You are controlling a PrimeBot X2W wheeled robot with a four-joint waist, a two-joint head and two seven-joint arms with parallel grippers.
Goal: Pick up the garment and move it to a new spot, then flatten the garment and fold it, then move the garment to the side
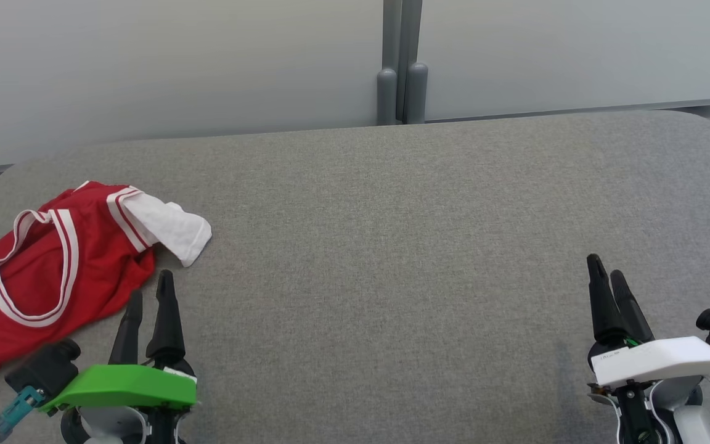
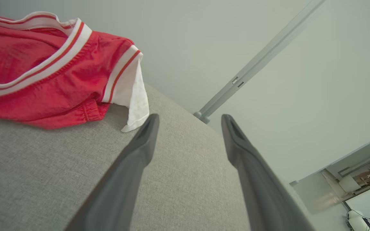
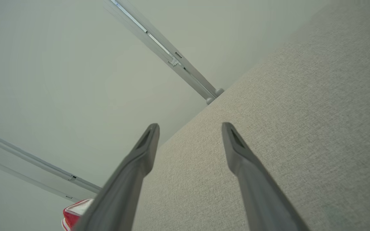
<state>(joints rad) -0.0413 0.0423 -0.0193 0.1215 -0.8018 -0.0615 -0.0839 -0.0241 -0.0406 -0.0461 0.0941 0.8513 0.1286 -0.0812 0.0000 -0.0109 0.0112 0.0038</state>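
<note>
i see the garment [image 1: 53, 265], a red jersey with white trim and a white sleeve [image 1: 170, 228], lying crumpled at the left end of the table [image 1: 392, 246], part of it running off the left edge of my head view. the left gripper [image 1: 150, 285] is at the table's near left, just beside the garment's near hem, its two fingers spread wide with nothing between them. in the left wrist view one fingertip sits close to the sleeve's corner, and i cannot tell whether they touch. behind the table's far edge, about at its middle, stands a grey post [image 1: 401, 68] between two pale wall panels. the right gripper [image 1: 605, 267] is at the table's near right, well apart from the garment, fingers likewise spread and holding nothing, pointing toward the table's far edge.
</note>
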